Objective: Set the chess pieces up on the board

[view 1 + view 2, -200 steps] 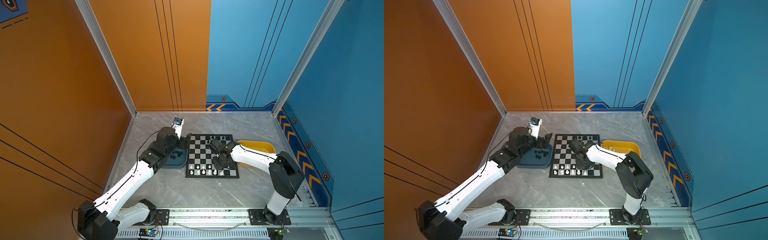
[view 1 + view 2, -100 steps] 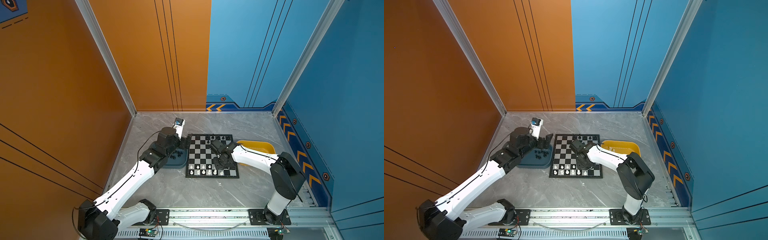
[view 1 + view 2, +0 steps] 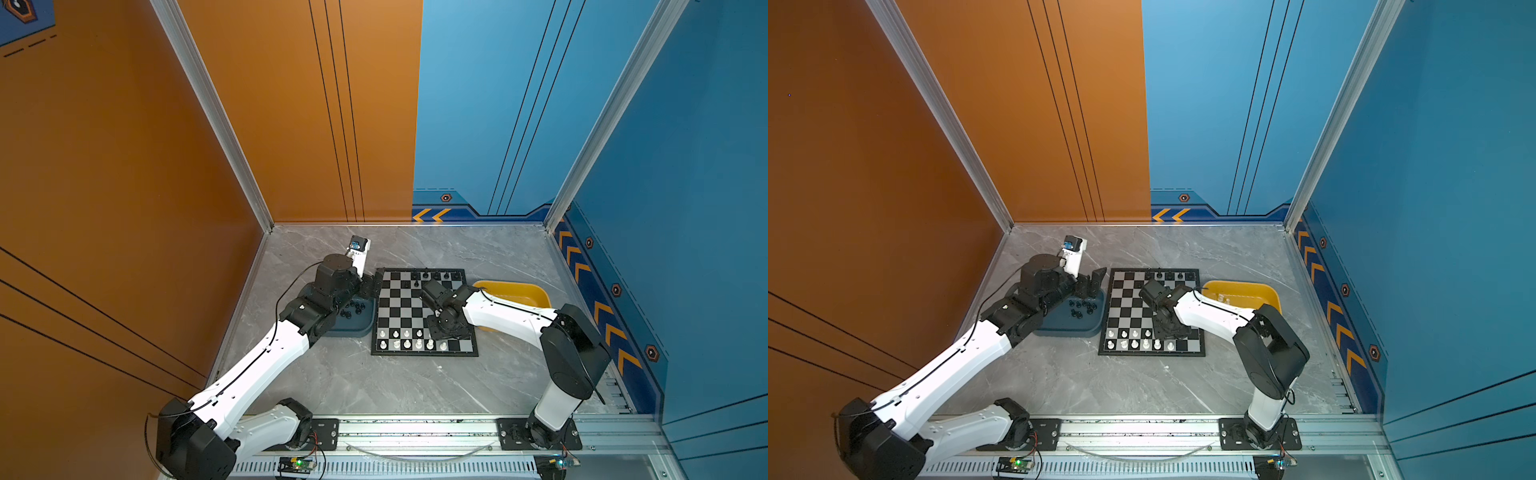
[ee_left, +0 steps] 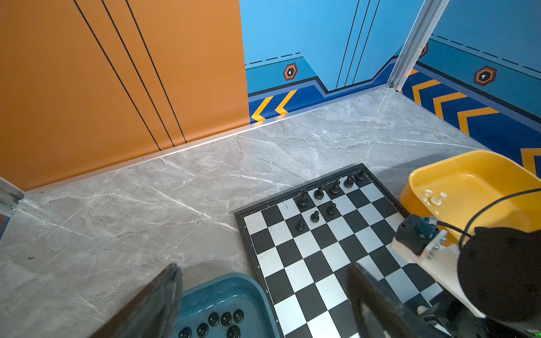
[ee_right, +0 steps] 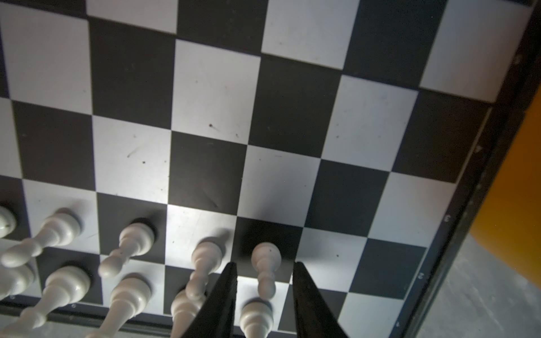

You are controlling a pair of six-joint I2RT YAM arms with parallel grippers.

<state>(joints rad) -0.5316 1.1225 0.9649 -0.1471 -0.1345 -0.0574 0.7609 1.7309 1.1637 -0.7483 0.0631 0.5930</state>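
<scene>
Right claw [image 5: 264, 263] has parted — released white pawn [image 5: 265, 255] stands between its jaws.

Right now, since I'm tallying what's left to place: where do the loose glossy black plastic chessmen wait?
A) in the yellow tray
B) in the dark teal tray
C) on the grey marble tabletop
B: the small glossy black chessmen lie clustered in the dark teal plastic tray beside the black-and-silver chessboard.

Right arm [image 3: 498, 311] covering board [image 3: 399, 307] squares at 4 o'clock. Left gripper [image 4: 263, 266] fingers [image 4: 158, 292] blurring, running off frame. Pieces [image 4: 434, 199] in yellow tray [image 4: 474, 187] showing too small to name.
</scene>
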